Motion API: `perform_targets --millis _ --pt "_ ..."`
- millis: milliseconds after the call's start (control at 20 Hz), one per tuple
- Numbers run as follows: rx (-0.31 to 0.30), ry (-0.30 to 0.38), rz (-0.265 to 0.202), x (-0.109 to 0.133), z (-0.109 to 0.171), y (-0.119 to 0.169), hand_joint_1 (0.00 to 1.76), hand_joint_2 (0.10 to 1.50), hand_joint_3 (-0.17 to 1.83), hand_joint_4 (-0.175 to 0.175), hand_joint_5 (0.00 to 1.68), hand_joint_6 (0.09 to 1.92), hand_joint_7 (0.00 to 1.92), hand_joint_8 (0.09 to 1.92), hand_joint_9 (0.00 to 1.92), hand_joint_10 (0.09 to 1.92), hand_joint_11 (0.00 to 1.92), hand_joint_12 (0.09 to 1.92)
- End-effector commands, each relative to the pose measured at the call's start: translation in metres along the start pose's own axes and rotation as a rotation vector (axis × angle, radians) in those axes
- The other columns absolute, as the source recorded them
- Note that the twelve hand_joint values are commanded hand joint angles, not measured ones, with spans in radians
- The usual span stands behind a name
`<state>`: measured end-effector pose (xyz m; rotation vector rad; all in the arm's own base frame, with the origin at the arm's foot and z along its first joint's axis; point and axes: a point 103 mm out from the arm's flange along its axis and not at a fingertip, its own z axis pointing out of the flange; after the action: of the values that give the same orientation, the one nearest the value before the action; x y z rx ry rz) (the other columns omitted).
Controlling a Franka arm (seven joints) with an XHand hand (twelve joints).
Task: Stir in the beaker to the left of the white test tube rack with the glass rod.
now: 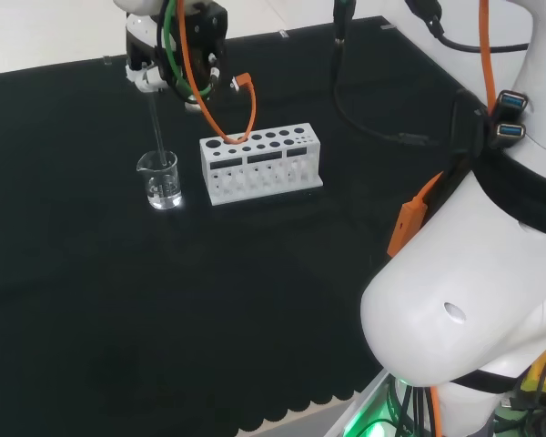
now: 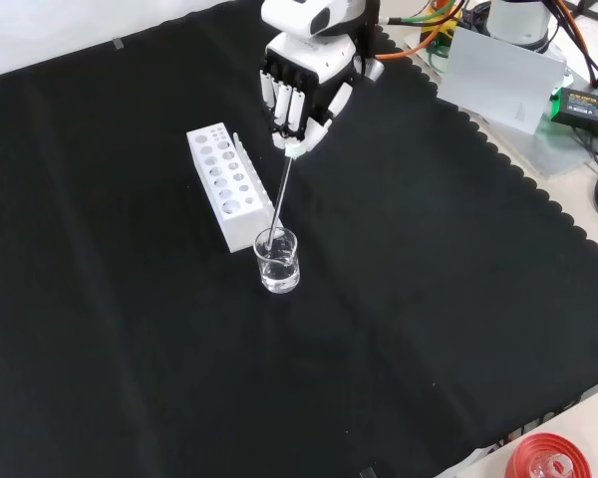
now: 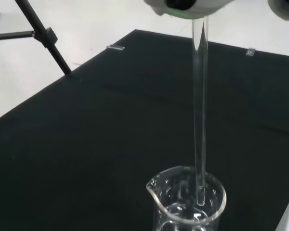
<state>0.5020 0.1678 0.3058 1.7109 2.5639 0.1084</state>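
1. The fingers (image 2: 287, 105) of the hand (image 2: 301, 92) point down and are curled in with the thumb, pinching the top end of the glass rod (image 2: 280, 197).
2. The rod is a thin, clear, straight stick. In the head view (image 1: 155, 123) it hangs nearly upright below the hand (image 1: 155, 75); in the front view it slants slightly down and to the left.
3. In the wrist view the rod (image 3: 200, 110) runs down from a blurred white part of the hand, and its rounded lower end sits inside the beaker (image 3: 188, 202), below the rim and close to the wall away from the spout.
4. The beaker (image 2: 277, 260) is small, clear glass with a pouring lip, standing upright on the black cloth of the desk (image 2: 429, 289). A shallow layer of clear liquid shows at its bottom.
5. In the head view the beaker (image 1: 161, 178) stands just left of the white test tube rack (image 1: 260, 163), apart from it. In the front view the rack (image 2: 222, 180) lies up and to the left of the beaker, its near end just beside the glass.
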Motion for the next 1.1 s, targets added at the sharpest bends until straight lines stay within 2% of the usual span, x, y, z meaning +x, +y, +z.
perform_targets --millis 50,450,1100 --pt "0.009 -0.003 -0.026 0.004 0.021 0.001 1.33 1.04 -0.17 -0.175 1.42 0.09 1.46 0.44 1.82 0.19 1.64 0.47" --pt "0.037 0.001 -0.05 0.003 0.054 0.012 1.33 1.04 -0.17 -0.175 1.42 0.09 1.46 0.44 1.82 0.19 1.64 0.48" --pt "0.068 -0.003 -0.015 -0.024 0.083 0.014 1.33 1.04 -0.17 -0.175 1.42 0.09 1.46 0.44 1.83 0.18 1.64 0.48"
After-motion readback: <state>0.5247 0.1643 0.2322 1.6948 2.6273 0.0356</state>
